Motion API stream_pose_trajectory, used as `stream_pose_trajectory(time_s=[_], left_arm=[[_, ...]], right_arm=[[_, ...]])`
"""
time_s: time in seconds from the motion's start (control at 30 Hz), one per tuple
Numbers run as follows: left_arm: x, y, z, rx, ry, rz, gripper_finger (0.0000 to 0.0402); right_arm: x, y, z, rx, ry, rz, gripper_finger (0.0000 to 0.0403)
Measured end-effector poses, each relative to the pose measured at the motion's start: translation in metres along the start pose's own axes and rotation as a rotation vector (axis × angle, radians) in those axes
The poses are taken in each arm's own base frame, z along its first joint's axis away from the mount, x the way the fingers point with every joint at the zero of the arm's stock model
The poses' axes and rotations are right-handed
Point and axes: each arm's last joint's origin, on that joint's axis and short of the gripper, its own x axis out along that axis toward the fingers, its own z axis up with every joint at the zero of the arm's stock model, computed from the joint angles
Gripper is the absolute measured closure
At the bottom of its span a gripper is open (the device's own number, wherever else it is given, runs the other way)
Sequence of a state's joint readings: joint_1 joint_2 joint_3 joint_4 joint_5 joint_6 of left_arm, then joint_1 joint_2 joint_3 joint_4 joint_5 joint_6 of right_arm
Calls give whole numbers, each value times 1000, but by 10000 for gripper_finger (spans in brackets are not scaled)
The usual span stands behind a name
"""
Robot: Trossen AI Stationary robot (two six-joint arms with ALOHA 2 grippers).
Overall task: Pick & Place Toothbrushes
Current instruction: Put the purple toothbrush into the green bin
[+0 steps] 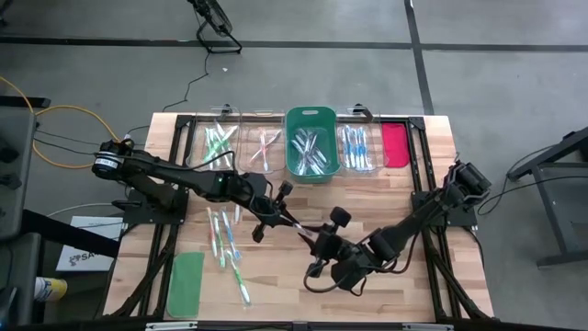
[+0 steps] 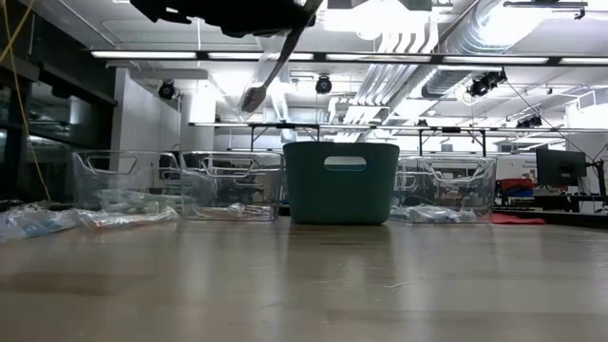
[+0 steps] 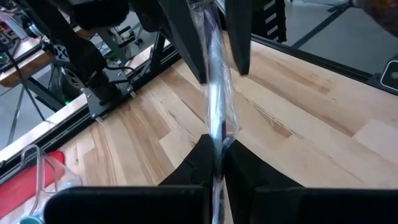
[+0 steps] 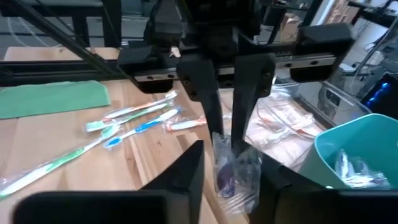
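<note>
A wrapped toothbrush (image 3: pixel 217 106) hangs in the air over the middle of the table (image 1: pixel 441 276), pinched at one end by the left gripper (image 1: pixel 280 217), whose fingers are closed tight on it. The right gripper (image 4: pixel 225 163) straddles its other end, fingers (image 4: pixel 188 171) standing narrowly apart beside the wrapper; contact cannot be told. More toothbrushes (image 1: pixel 227 246) lie loose on the table near the green cloth (image 1: pixel 186 284).

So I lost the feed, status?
Left gripper shut on wrapped toothbrush in mid-air. Right gripper closing round its other end. Nothing in the way.
</note>
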State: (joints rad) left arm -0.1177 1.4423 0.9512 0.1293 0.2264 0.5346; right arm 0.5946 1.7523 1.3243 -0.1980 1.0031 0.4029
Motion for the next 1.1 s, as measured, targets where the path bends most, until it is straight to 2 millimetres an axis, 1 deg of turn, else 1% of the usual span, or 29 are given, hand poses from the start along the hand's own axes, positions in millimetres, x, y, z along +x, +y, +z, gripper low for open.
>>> stream_pose_trajectory(time_s=[0.17,0.37,0.43,0.67,0.8,0.9,0.97,1.1], left_arm=[[0,0,0,-11,-1,0,391],[0,0,0,-20,-1,0,390],[0,0,0,-21,0,0,374],[0,0,0,12,9,17,283],[-1,0,-1,7,30,10,245],[-7,-2,-2,-4,76,-4,230],[-15,-3,-3,-11,126,-2,227],[-27,-4,5,-4,157,63,225]], right_arm=[[1,-1,0,-11,4,0,380],[1,-1,0,-11,5,3,383],[1,-1,0,-8,5,5,384],[2,-1,0,8,14,25,384],[4,-3,0,20,16,10,384],[2,-6,4,24,-3,-30,384],[0,-11,8,32,-27,-76,384],[0,-23,15,31,-68,-197,384]])
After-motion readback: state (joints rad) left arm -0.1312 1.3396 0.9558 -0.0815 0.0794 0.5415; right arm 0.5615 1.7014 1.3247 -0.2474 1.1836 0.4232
